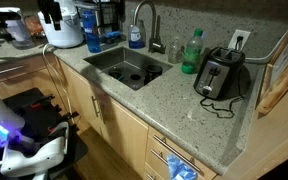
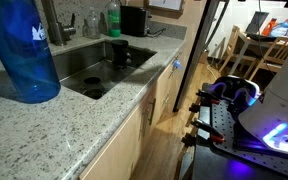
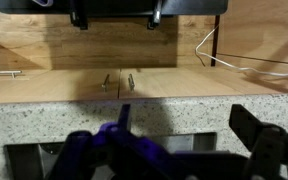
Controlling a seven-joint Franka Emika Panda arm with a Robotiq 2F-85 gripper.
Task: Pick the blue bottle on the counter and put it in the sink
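Observation:
The tall blue bottle (image 1: 91,28) stands upright on the granite counter (image 1: 179,100), next to the white cooker (image 1: 64,30) and left of the sink (image 1: 129,68). In an exterior view it fills the near left (image 2: 24,50), beside the sink (image 2: 89,70). My arm (image 1: 34,155) is raised, near the white cooker and the bottle; it also shows in an exterior view (image 2: 249,100). In the wrist view, which stands upside down, my gripper (image 3: 184,127) is open and empty, facing the counter edge (image 3: 184,115). The bottle is out of the wrist view.
A shorter blue bottle (image 1: 135,37) stands by the steel faucet (image 1: 144,20). A green bottle (image 1: 191,52) and a black toaster (image 1: 219,75) with its cord stand right of the sink. A dark item (image 1: 136,72) lies in the basin. Wooden cabinet doors (image 1: 89,105) run under the counter.

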